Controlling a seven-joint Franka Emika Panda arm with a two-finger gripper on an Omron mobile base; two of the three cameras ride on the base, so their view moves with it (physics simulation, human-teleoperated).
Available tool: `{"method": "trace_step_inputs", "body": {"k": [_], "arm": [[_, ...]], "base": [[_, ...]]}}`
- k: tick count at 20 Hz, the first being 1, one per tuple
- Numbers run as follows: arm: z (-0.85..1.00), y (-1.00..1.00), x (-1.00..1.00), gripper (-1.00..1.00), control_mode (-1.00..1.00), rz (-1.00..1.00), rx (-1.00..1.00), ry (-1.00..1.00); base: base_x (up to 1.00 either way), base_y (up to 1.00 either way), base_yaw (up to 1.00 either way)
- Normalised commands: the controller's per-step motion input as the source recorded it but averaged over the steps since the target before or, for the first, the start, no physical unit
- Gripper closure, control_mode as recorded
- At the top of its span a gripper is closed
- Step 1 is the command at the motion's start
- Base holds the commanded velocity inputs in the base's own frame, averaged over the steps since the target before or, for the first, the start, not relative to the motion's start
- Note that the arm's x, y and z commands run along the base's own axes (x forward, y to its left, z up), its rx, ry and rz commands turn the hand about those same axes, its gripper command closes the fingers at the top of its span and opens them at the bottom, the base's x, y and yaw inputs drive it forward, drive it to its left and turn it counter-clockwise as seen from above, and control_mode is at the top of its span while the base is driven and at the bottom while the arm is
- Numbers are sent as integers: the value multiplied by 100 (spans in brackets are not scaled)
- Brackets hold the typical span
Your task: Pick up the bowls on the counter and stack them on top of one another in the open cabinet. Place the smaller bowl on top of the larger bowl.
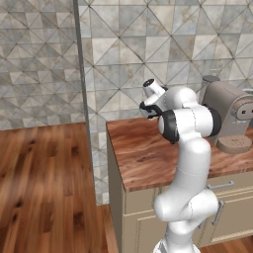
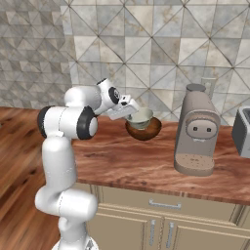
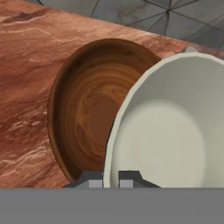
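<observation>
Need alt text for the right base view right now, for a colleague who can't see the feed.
The white arm's tool holds the smaller bowl by its rim, just above or inside the larger bowl, which sits on the counter near the tiled wall. A tan coffee machine stands to the right of the bowls, with a grey appliance at the frame's right edge.

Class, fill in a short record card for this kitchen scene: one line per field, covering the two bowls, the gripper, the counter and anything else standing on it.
Larger bowl: dark reddish-brown, on the counter near the wall
Smaller bowl: pale whitish-grey, over the brown bowl; whether it rests in it cannot be told
Gripper: fingertips either side of the pale bowl's rim, apparently gripping it
Counter: reddish-brown wood grain, beige drawers below
Also on counter: grey-brown coffee machine, right of the bowls
Task state: bowls not yet in the cabinet
</observation>
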Motion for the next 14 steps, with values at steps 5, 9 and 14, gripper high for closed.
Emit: {"method": "trace_step_inputs", "body": {"k": [5,9,14], "arm": [[-10,-2,10,100,-100,-2,0,1],[-11,-3,9,100,-100,-2,0,0],[-10,-3,8,100,-100,-2,0,0]], "base": [[0,0,0],[0,0,0],[0,0,0]]}}
